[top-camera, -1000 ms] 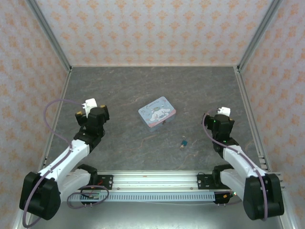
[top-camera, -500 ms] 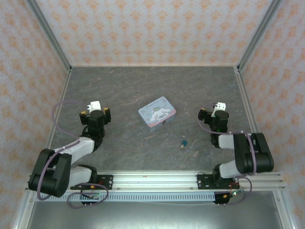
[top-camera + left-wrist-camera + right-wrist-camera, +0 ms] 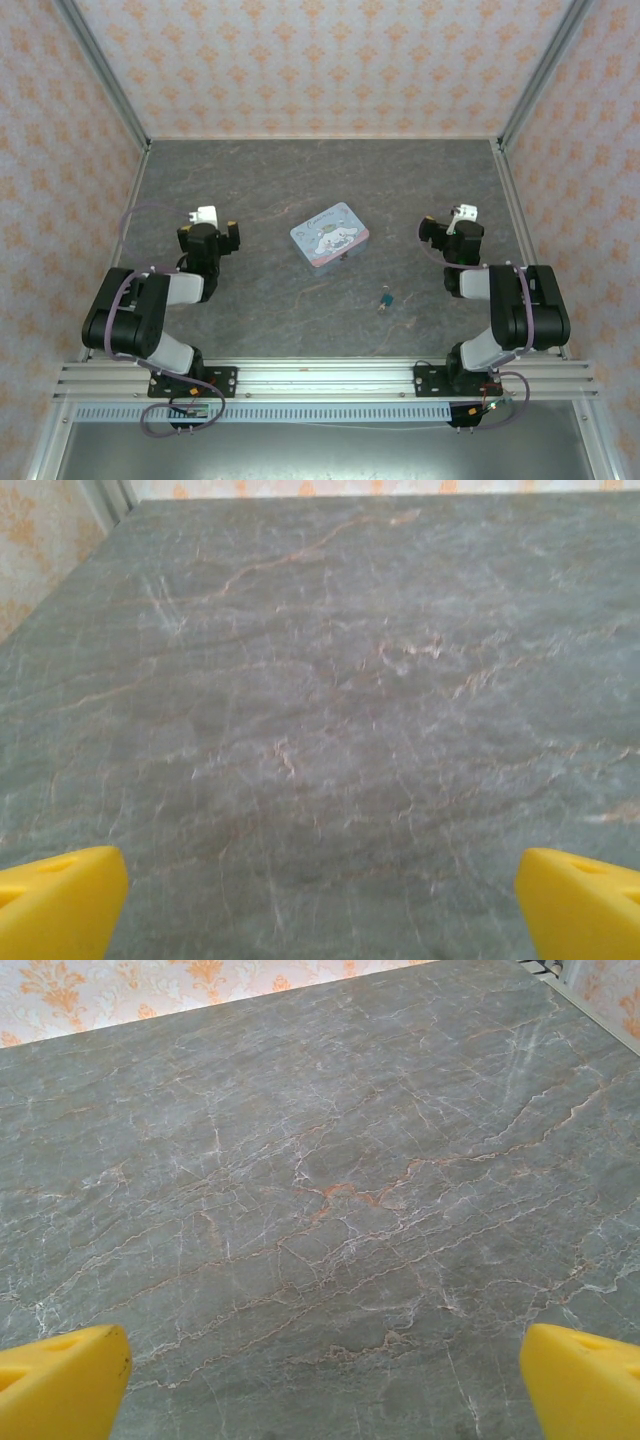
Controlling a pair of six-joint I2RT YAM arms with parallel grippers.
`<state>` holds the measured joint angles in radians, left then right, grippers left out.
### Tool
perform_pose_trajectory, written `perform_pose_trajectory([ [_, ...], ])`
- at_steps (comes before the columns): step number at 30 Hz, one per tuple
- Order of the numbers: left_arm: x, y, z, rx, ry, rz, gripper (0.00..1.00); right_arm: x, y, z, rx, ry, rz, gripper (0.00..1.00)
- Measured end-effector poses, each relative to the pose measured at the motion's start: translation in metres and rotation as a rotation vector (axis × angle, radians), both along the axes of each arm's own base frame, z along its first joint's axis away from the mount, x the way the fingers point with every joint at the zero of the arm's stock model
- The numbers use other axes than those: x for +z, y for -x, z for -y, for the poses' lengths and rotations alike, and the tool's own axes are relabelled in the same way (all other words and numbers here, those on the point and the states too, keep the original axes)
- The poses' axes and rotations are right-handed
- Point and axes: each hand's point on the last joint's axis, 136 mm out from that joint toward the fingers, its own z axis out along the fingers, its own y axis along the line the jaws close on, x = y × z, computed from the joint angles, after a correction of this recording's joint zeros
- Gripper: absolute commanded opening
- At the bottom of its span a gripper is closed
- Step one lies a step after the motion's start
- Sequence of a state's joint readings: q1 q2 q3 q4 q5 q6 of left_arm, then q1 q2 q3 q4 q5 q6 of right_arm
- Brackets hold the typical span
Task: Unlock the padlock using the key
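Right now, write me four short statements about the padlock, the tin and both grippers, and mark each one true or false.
1. The left gripper is open and holds nothing. True.
2. The right gripper is shut on the padlock. False: its jaws stand wide with nothing between them, and the padlock lies on the table, apart from both grippers.
3. In the top view, the padlock lies closer to the arm bases than the cartoon-printed tin does. True.
4. The cartoon-printed tin sits against the left wall. False: it sits near the middle of the table, between the two grippers.
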<state>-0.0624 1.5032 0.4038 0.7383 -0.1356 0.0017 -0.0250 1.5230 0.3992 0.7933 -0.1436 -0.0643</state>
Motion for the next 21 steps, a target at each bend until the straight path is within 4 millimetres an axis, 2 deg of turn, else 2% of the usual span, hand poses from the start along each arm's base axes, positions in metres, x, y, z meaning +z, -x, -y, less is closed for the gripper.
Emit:
perform_pose_trajectory([
  [21, 0.0025, -0.0033, 0.0012, -0.018, 0.014, 0.007, 1.0, -0.0022, 0.001, -0.0018, -0.003, 0.007, -0.01, 0.99],
])
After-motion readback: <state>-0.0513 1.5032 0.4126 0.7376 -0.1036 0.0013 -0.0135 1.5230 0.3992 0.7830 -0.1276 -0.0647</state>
